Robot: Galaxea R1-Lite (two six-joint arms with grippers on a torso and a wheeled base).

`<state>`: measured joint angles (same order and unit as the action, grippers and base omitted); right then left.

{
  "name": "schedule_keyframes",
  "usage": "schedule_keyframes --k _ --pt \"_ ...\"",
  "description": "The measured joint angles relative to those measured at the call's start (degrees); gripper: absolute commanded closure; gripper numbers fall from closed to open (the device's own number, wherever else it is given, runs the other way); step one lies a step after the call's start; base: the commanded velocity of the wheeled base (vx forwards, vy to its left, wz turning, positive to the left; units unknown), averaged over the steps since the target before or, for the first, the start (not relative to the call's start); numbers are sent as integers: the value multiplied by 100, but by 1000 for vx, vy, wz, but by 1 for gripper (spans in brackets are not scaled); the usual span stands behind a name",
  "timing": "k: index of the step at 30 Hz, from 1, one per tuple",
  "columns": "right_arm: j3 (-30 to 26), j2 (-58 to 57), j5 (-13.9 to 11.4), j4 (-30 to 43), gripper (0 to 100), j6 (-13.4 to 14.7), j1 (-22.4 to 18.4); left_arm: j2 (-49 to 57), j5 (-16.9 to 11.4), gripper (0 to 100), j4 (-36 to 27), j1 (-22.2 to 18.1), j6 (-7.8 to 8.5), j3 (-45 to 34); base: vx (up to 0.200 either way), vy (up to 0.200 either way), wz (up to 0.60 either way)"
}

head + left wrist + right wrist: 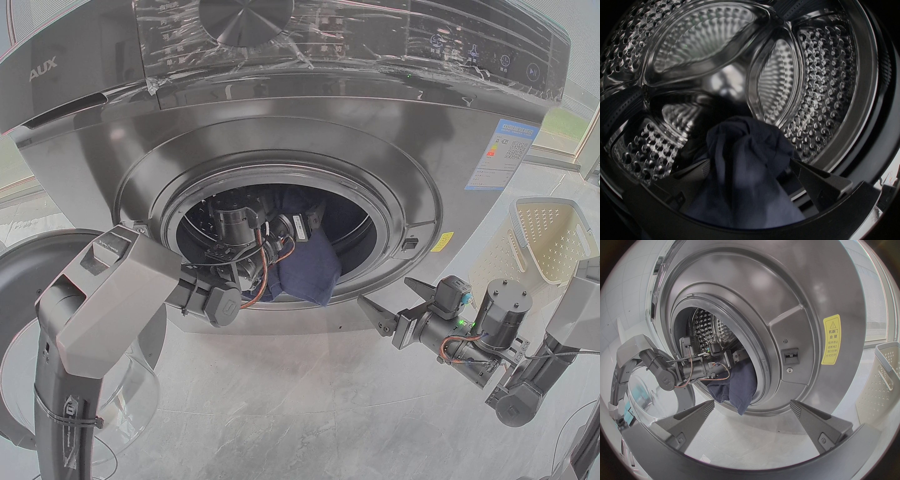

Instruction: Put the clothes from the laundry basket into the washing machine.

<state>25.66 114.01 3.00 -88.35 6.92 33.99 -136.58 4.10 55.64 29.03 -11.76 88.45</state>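
Note:
A dark navy garment (pixel 309 269) hangs half out of the washing machine's round opening (pixel 400 206), draped over the lower rim. My left gripper (pixel 750 162) is inside the steel drum (pixel 818 78), open, with the garment (pixel 747 175) bunched between its spread fingers. My right gripper (pixel 382 292) hangs open and holds nothing, in front of the machine below the opening's right side. In the right wrist view the garment (pixel 737 387) spills over the rim beside the left arm. The cream laundry basket (pixel 550 244) stands at the right of the machine.
The machine's glass door (pixel 19 300) is swung open at the far left, behind my left arm. Grey tiled floor (pixel 312 400) lies in front of the machine. The basket (pixel 881 387) is tilted, its visible perforated walls bare.

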Motion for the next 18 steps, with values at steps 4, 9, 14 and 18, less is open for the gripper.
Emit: schedule_keyframes --k 4,9,14,18 --pt "0 -1 0 0 0 2 0 371 -98 0 -322 22 20 -577 0 0 0" --pt "0 0 0 0 0 2 2 970 -304 0 -1152 40 73 -1247 0 0 0" --pt "-4 0 1 2 0 2 18 1269 -474 0 -1403 44 295 -1785 0 0 0" --pt "-9 -1 0 2 0 2 32 1178 -488 0 -1319 21 339 -1836 0 0 0"
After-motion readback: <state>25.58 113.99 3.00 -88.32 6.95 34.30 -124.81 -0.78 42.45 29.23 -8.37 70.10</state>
